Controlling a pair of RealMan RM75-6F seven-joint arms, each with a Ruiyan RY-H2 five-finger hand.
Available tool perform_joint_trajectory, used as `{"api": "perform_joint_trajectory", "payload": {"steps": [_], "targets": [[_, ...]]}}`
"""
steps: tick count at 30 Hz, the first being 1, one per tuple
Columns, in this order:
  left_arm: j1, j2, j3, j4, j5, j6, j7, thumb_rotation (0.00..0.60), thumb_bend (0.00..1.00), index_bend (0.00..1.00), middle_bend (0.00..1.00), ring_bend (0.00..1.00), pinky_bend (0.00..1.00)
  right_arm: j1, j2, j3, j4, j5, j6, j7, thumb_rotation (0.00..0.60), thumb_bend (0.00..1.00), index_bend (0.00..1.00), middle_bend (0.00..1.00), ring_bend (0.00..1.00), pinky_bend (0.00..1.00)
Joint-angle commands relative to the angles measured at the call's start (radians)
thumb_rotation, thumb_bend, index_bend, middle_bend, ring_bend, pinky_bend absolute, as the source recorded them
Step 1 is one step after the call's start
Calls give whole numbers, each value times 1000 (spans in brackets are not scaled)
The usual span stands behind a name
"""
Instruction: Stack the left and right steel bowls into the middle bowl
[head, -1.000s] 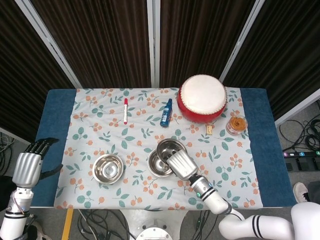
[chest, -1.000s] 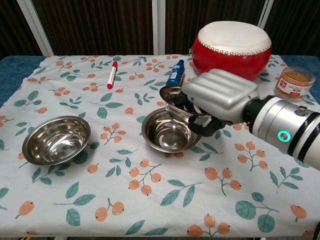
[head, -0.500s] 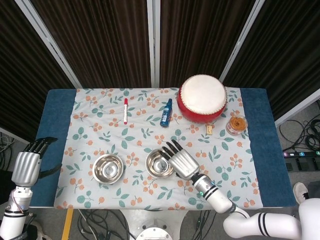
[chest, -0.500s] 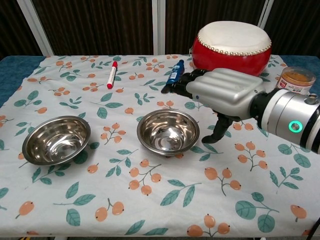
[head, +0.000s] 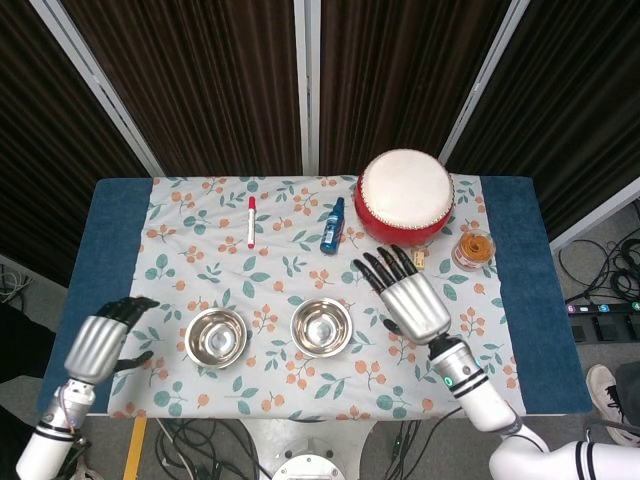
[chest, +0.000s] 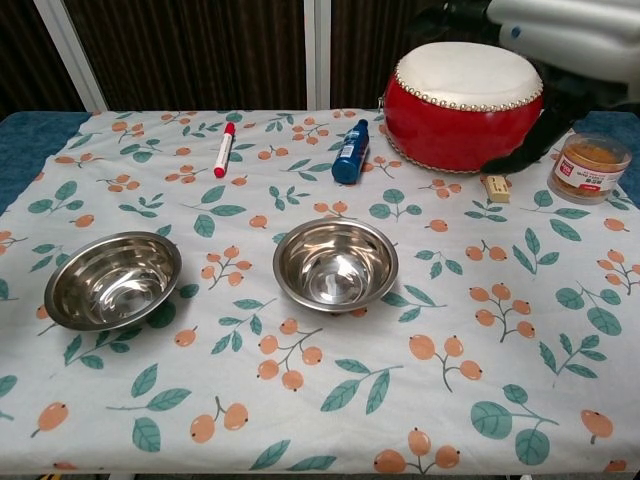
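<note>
Head view, right robot hand (head: 413, 303) spread empty, beside middle bowl (head: 321, 326)

Head view: high above the near edge, looking steeply down and forward; whole bench (head: 110, 215) in frame, dark curtains behind, floor cables at right, both hands at the bottom. Chest view: low and close at the near edge, facing forward at a shallow angle; flowered cloth (chest: 300, 400) fills the frame. Shared by both: two steel bowls (head: 321, 326), red drum (chest: 465, 95), blue bottle (chest: 350, 153), red marker (head: 251, 221), jar (chest: 588, 167).
</note>
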Motion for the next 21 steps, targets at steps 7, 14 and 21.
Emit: {"api": "perform_joint_trajectory", "payload": {"steps": [7, 14, 21], "targets": [[-101, -87, 47, -25, 70, -172, 121, 600, 68, 311, 364, 279, 362, -44, 110, 24, -39, -1, 47, 100, 600, 39, 39, 73, 0, 0], [-141, -155, 47, 30, 64, -239, 187, 600, 107, 341, 392, 322, 398, -67, 142, 16, -16, -3, 57, 164, 600, 36, 39, 74, 0, 0], [-152, -214, 42, 117, 24, -276, 225, 600, 141, 383, 431, 369, 438, -74, 154, 14, 11, -6, 52, 215, 600, 34, 35, 74, 0, 0]]}}
